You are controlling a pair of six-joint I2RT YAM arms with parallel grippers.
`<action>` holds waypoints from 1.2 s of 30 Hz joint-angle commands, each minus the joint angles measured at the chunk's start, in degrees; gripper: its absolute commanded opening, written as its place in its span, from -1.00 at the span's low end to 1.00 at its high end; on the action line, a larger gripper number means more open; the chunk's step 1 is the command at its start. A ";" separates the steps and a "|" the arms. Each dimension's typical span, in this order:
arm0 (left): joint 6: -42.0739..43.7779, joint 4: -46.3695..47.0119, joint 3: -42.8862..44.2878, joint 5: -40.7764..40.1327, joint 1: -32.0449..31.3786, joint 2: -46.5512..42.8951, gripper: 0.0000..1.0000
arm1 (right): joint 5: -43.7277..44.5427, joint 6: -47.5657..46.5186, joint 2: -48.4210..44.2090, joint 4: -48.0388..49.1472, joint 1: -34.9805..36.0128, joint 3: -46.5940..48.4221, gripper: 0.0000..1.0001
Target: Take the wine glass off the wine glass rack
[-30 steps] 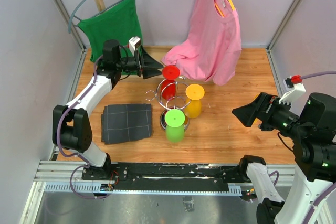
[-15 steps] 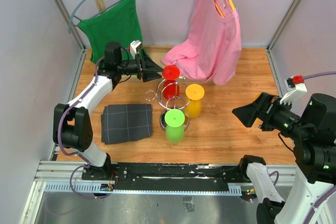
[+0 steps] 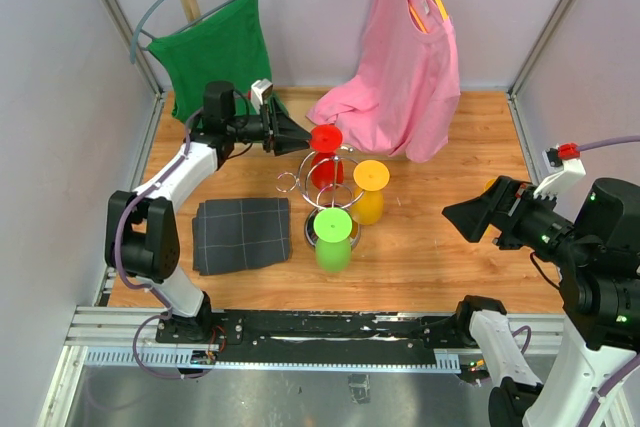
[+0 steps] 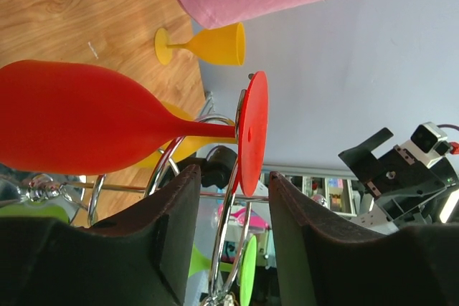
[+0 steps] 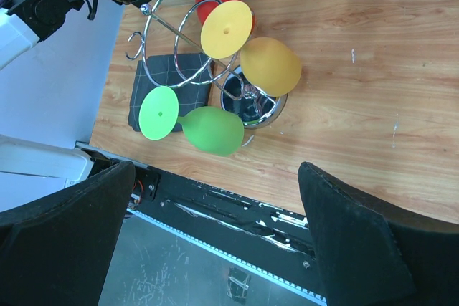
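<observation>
Left gripper (image 3: 303, 137) has neared the red wine glass (image 3: 321, 170), seemingly narrowing.

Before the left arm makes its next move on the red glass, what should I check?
1. Left gripper lined up with red glass: ok, foot's edge sits between its fingertips.
2. Grip on the glass: not ok, jaws open, not clamped.
3. Red glass hanging on rack: ok.
4. Yellow glass and green glass clear of the path: cannot tell.
5. Right gripper out of the way: ok, open, far off.

Rack (image 3: 309, 229) central w/ glasses (image 3: 333, 237) hung; cloth (image 3: 242, 234) to its left; L tool (image 3: 304, 136) behind-left.
</observation>
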 commanded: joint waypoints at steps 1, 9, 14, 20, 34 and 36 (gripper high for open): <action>-0.20 0.86 2.40 0.95 -0.70 0.80 -0.09 | -0.52 0.68 0.22 0.79 -1.53 1.23 0.97; -0.41 1.06 3.33 1.12 -0.79 1.66 -0.39 | -0.59 0.91 0.22 0.79 -1.52 1.31 0.97; -0.60 1.09 3.28 1.15 -0.82 1.69 -0.68 | -0.69 1.00 0.22 0.88 -1.51 1.25 0.97; 0.19 -0.11 3.57 1.15 -0.82 1.17 -0.99 | -0.85 0.74 -0.19 1.10 -1.50 0.20 0.97; -3.68 -0.86 4.82 1.39 1.21 -2.25 -1.00 | -1.47 0.48 -0.70 1.32 -1.49 -0.96 0.97; -4.63 -0.41 4.98 1.48 1.69 -2.65 -0.99 | -1.53 0.45 -0.64 1.45 -1.52 -0.91 0.97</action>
